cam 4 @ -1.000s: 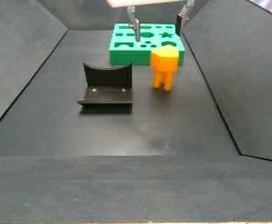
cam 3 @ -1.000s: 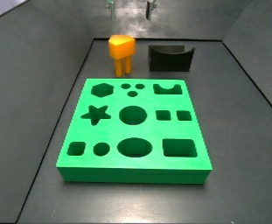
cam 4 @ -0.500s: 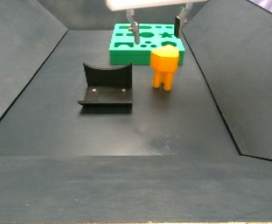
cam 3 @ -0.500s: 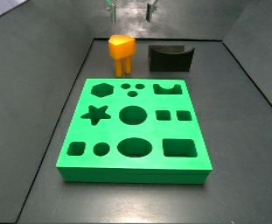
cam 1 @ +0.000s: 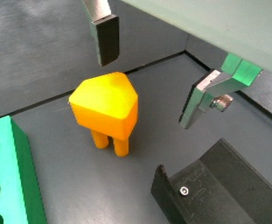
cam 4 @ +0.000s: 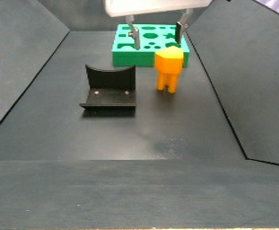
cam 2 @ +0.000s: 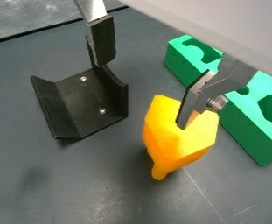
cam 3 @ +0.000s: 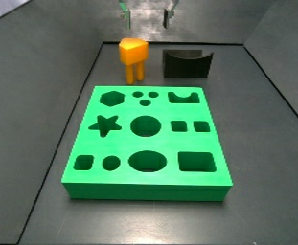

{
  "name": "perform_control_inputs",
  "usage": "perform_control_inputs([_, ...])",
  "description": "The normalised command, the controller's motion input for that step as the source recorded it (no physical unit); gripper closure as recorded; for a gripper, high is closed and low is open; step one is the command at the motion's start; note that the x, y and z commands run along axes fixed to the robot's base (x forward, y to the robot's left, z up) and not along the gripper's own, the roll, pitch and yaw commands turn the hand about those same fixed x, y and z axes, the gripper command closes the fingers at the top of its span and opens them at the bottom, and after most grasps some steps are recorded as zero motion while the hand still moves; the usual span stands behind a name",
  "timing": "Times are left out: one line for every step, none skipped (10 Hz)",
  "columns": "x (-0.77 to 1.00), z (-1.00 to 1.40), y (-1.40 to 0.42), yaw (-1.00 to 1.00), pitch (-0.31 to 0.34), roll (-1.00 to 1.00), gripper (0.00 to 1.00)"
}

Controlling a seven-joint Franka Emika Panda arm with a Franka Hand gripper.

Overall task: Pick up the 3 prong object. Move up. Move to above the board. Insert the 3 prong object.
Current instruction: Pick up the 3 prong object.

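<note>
Three-prong object (cam 1: 105, 107) stands upright on its thin legs on the dark worktop (cam 3: 36, 191), untouched, below the claw (cam 1: 149, 74), which hangs wide open, silver fingers (cam 2: 201, 98) higher than and off to one side of its smooth orange-yellow, rounded-triangular top. In a side view the fixture (cam 3: 186, 63) stands at its 3 o'clock, the glossy green board (cam 3: 145, 186) at 6.

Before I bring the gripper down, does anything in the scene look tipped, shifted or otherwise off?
Nothing stands out. The 3 prong object stands upright on its legs beside the fixture, the board lies flat with open holes, and the gripper hangs open above the orange piece, touching nothing.
</note>
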Motion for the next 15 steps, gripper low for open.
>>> perform_control_inputs([0.14,0.00,-0.09,0.07,0.013,0.04,0.00])
perform_control_inputs([0.17,0.00,-0.10,0.07,0.013,0.05,0.00])
perform_control_inputs([0.13,0.00,-0.15,0.12,0.034,0.08,0.00])
perform_control_inputs([0.05,0.00,-0.20,0.21,0.037,0.08,0.00])
perform_control_inputs([0.00,-0.06,-0.21,0.34,0.020,0.07,0.00])
perform_control_inputs([-0.06,-0.11,-0.22,0.40,0.006,0.09,0.00])
perform_control_inputs([-0.13,-0.12,-0.18,0.42,0.000,0.12,0.00])
perform_control_inputs([-0.18,-0.11,-0.15,0.40,0.000,0.14,0.00])
perform_control_inputs([-0.26,-0.09,-0.11,0.34,0.000,0.14,0.00])
perform_control_inputs([-0.24,-0.11,-0.01,0.29,0.000,0.11,0.00])
perform_control_inputs([-0.15,-0.14,0.00,0.22,0.000,0.09,0.00])
perform_control_inputs([-0.03,-0.17,0.00,0.13,0.000,0.08,0.00])
perform_control_inputs([-0.07,-0.18,0.00,0.13,0.000,0.10,0.00])
perform_control_inputs([-0.09,-0.17,0.00,0.14,0.000,0.10,0.00])
perform_control_inputs([-0.09,-0.18,0.00,0.15,0.000,0.09,0.00])
